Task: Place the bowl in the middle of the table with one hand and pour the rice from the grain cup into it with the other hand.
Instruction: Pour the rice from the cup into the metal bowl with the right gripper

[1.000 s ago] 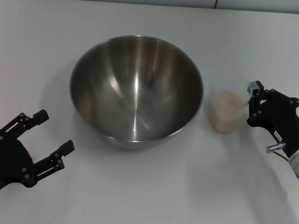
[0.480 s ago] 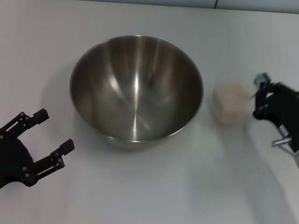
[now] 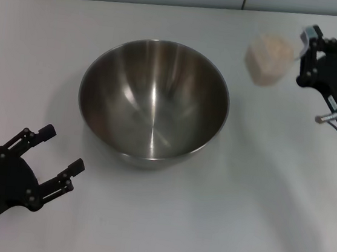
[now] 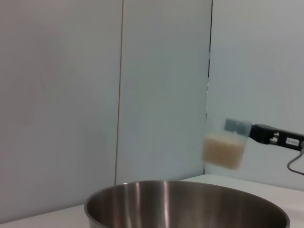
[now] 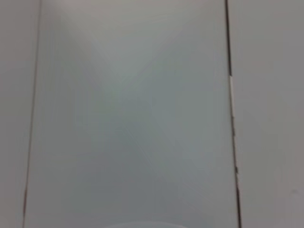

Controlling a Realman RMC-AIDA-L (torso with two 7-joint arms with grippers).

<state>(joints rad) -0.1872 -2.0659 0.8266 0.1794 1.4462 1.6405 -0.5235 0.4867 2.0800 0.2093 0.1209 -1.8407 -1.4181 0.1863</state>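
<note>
Head view. The bowl (image 3: 153, 103) sits upright at the centre of the white worktop (image 3: 219, 217), its brushed inside bare. The cup (image 3: 269, 57), at about 2 o'clock from the bowl, is held off the worktop by the right tool (image 3: 305, 51) — the left wrist view shows it in the air, above the level of the bowl's rim and apart from it. The rice (image 3: 267, 59) fills the cup as a pale beige mass; none lies in the bowl. The right tool grips the cup from the cup's 3 o'clock side, its fingers closed against the wall. The left tool (image 3: 48, 155) hangs at 7 o'clock from the bowl, near the worktop's front edge, fingers spread wide and holding nothing — well apart from the bowl.

Left wrist view. Bowl rim (image 4: 185, 190) in front, cup (image 4: 224, 149) beyond and higher.

Right wrist view. Only a pale panelled wall (image 5: 133, 118).
</note>
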